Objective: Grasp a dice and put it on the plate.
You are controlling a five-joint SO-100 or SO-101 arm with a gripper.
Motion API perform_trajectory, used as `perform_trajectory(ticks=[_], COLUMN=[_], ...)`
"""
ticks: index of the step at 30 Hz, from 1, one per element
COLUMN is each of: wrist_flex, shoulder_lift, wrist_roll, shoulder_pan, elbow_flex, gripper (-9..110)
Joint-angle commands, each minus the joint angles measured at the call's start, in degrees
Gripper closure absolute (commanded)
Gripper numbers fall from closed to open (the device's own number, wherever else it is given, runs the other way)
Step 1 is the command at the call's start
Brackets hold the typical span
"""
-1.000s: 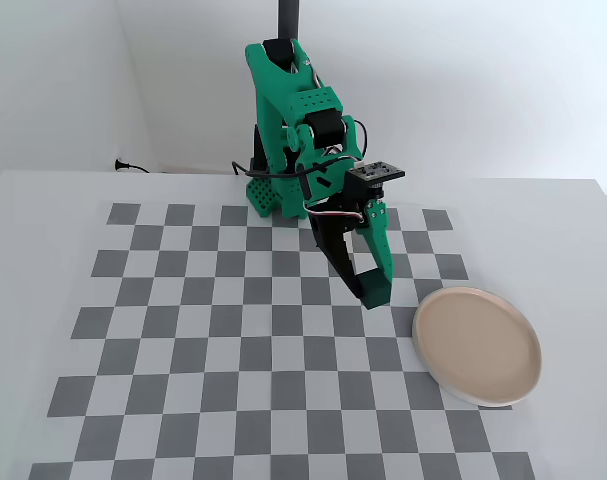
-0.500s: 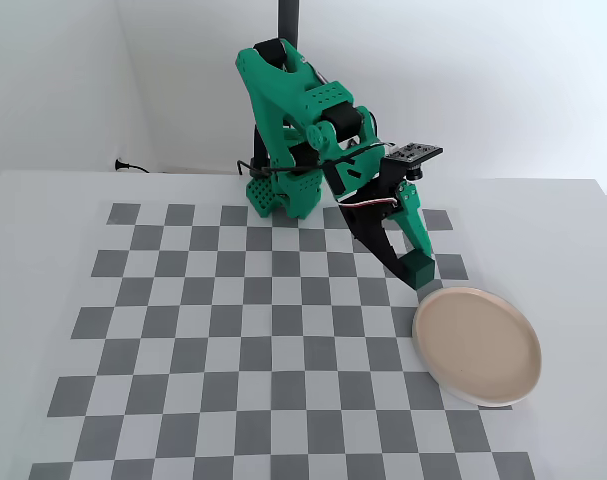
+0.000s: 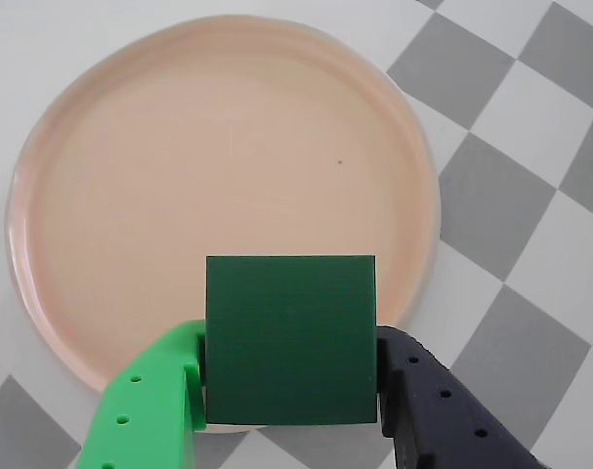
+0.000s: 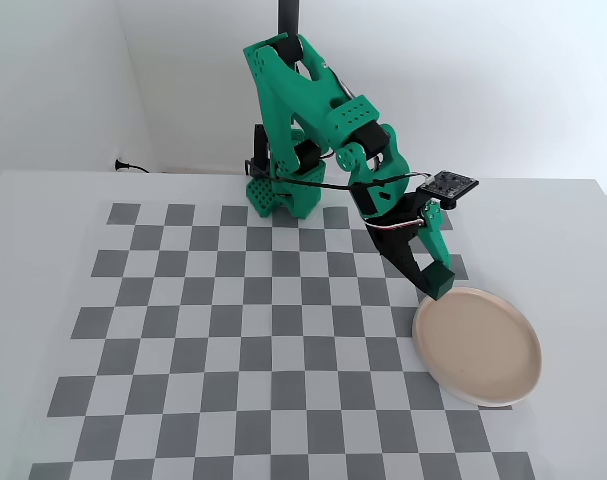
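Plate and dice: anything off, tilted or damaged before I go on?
Nothing stands out. The dice sits square between the gripper fingers, held above the near rim of the plate. The plate lies flat, empty and unbroken; only a tiny dark speck shows on its face in the wrist view.

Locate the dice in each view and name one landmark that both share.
Wrist view: the dice sits low in the middle, clamped by the gripper, in front of the plate's near rim.
Fixed view: the dice is right of centre, at the arm's tip, by the plate's upper-left rim.
Shared landmark: the plate.
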Motion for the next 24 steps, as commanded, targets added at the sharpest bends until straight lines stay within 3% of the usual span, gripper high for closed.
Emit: perform_trajectory(ticks=[1, 20, 24], wrist_flex=[-2.02, -7.47, -7.73], shoulder_lift=[-5.27, -31.99, -38.32], wrist_roll=[0.7, 0.88, 1.14], shoulder_pan=[-1.05, -4.57, -4.66], elbow_flex=[-10.72, -29.79, -35.07], gripper=[106, 106, 98])
